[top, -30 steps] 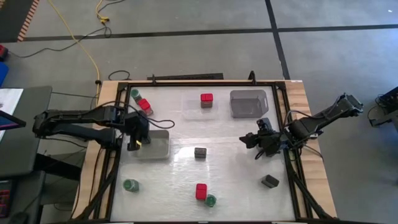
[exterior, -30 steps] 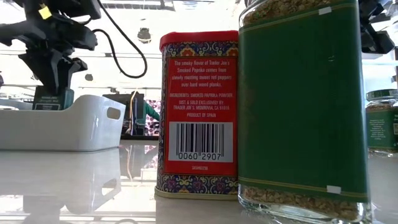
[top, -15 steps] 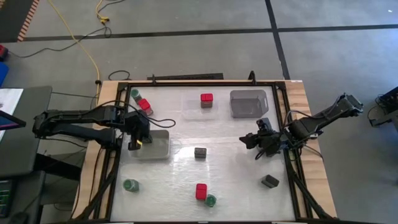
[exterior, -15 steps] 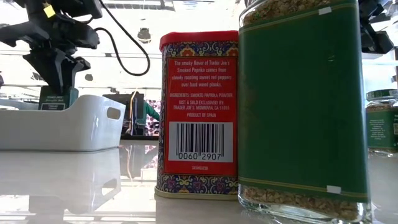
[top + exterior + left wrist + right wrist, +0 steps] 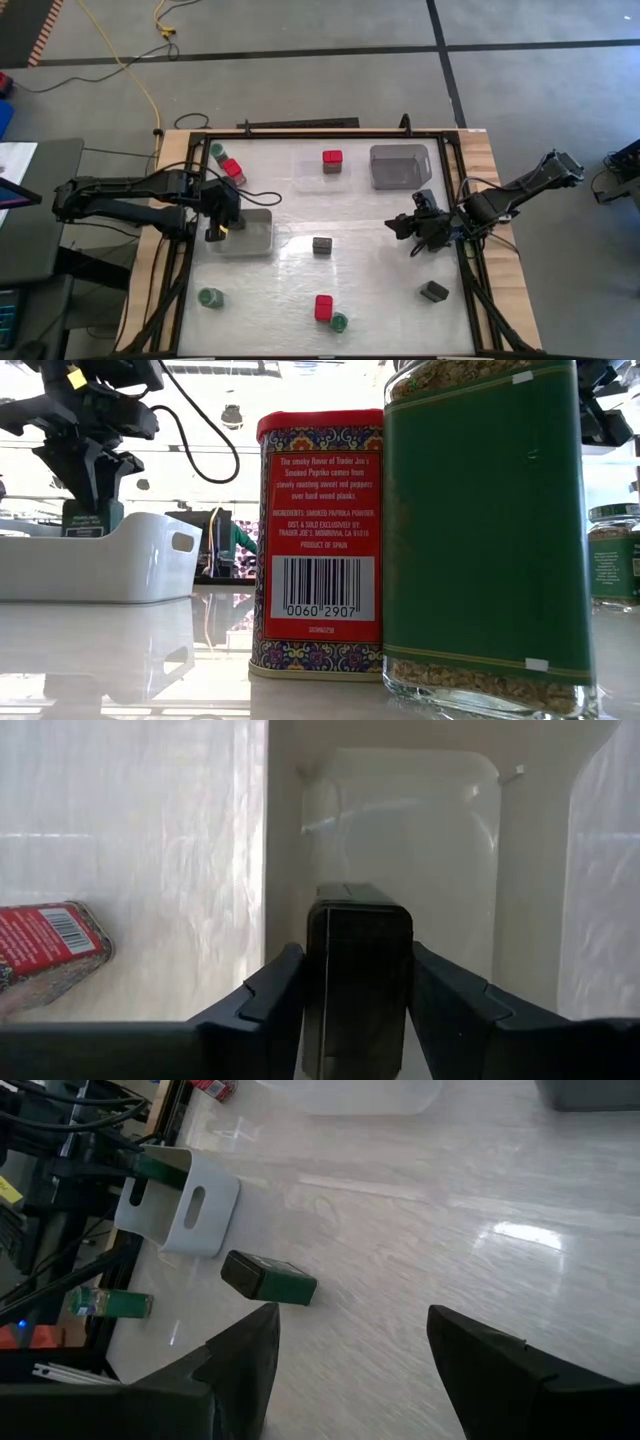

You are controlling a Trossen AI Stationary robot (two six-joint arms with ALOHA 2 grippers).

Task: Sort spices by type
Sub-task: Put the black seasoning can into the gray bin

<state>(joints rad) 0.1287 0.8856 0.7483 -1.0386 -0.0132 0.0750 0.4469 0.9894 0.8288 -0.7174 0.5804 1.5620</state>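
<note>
Fingers (image 5: pixel 455 1005) seemingly clamp a dark tin (image 5: pixel 357 970) inside the white tray (image 5: pixel 255 232), seen by the left wrist view.

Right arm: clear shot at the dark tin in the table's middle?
Probably yes. The right gripper hovers open, empty, beside the dark tin, with only bare table between them. The left gripper is busy over the white tray.
</note>
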